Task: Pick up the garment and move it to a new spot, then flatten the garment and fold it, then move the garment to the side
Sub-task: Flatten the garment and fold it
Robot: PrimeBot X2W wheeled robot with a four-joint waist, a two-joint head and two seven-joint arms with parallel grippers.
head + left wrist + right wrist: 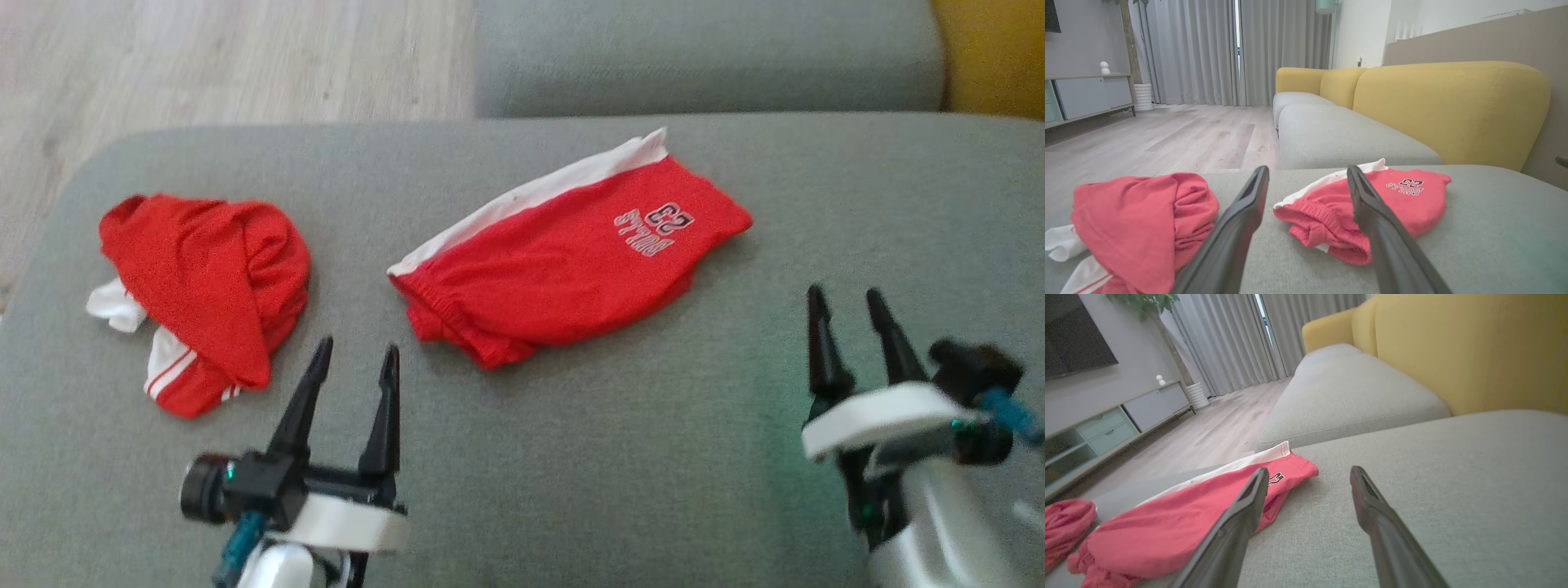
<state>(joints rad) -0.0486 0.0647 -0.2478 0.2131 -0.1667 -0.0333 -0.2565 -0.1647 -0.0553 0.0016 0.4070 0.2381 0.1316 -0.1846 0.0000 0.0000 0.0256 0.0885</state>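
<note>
On grey cushion [571, 457]: shorts [563, 261] lie folded at centre, crumpled top [204, 278] well left. Nearer front edge hover left gripper [357, 349] and right gripper [845, 296], both wide open, empty. Folding looks done; next likely pinch shorts' near edge, shift aside.

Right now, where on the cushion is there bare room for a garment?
Free: cushion right of the shorts, and the near strip between left end effector and right end effector. Crowded: left end, around the crumpled top.
</note>
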